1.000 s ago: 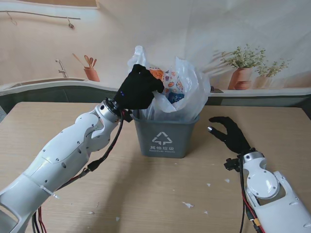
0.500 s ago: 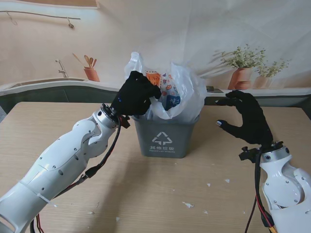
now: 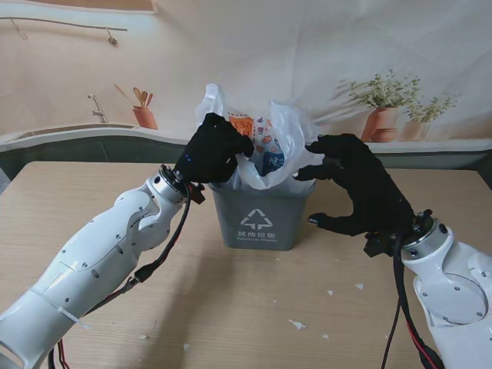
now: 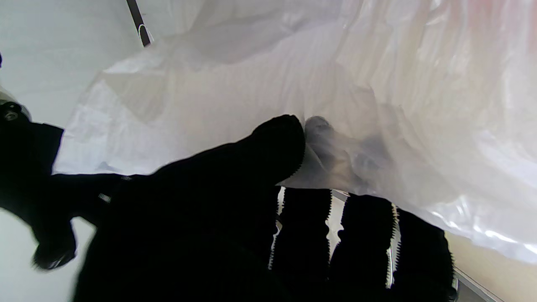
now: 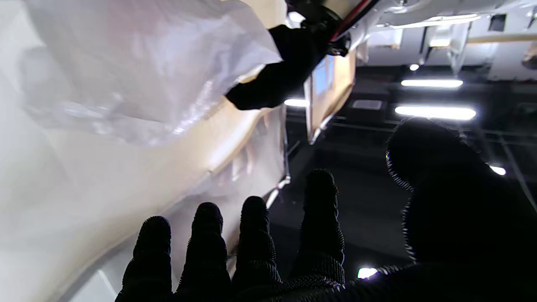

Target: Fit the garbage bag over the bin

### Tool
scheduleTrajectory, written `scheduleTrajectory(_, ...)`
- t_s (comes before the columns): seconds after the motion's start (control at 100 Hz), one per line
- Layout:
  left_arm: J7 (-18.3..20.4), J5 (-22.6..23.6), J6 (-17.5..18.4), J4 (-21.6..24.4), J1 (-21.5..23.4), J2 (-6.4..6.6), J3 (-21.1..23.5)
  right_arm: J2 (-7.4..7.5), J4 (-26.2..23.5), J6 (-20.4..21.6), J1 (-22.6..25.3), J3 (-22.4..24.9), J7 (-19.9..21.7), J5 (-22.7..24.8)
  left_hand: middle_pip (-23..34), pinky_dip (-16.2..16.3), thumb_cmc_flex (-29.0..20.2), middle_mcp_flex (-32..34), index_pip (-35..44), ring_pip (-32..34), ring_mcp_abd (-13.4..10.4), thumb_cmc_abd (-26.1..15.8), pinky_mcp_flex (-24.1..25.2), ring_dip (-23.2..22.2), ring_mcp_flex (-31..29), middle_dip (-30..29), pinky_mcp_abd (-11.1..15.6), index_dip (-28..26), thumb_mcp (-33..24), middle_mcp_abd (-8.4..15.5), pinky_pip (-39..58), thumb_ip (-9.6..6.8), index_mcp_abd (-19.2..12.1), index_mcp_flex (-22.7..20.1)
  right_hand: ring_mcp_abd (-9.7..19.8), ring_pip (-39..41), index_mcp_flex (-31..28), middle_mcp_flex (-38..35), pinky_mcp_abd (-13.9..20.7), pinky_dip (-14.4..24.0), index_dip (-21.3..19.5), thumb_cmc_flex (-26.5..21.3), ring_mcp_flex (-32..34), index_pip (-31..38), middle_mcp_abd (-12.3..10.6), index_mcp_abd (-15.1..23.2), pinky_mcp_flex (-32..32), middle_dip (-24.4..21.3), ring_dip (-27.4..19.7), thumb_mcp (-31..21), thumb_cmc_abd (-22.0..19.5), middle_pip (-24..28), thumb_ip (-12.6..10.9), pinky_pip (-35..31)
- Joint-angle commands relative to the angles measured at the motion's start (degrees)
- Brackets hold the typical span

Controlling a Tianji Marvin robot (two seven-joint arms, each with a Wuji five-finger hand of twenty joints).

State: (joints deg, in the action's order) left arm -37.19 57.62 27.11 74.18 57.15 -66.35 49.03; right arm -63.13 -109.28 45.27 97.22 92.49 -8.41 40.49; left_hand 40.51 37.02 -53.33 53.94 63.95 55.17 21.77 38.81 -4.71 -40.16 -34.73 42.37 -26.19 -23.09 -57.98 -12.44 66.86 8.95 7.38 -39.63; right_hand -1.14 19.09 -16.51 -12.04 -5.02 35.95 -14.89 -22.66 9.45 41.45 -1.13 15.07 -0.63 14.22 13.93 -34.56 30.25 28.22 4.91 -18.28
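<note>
On wooden table [image 3: 92,192], grey bin [image 3: 261,217] before kitchen-mural backdrop [image 3: 84,69]

bin [image 3: 263,217]: mid-counter [image 3: 92,200], toward far edge
garbage bag [image 3: 288,142]: in bin, standing up out of its rim
left hand [image 3: 215,148]: at bin's left rim, on bag
right hand [image 3: 357,192]: just right of bin

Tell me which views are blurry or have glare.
Stand view: sharp, evenly lit, soft shadows under the bin. Left wrist view: bag washed out, near-white. Right wrist view: bag blurred, ceiling lights flare, right hand silhouetted.
</note>
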Motion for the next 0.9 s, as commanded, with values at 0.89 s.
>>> scheduleTrajectory(0.89, 0.8, 0.3, 0.8, 1.3, 1.3, 0.13, 1.1, 1.94, 2.8, -1.0, -13.5, -11.4, 3.3, 15.1, -2.1, -0.3, -1.0, 0.3, -0.6, -2.8, -2.0, -1.1, 0.0, -0.8, 0.6, 1.7, 4.8, 0.3, 0.7, 2.1, 1.1, -0.05, -1.0, 0.3, 4.4, 4.1, -1.4, -7.6, -1.3, -3.8, -1.0, -0.8, 2.3, 3.6, -9.6, -4.6, 1.9, 7.0, 2.2, -2.4, 4.7, 16.1, -1.2, 1.6)
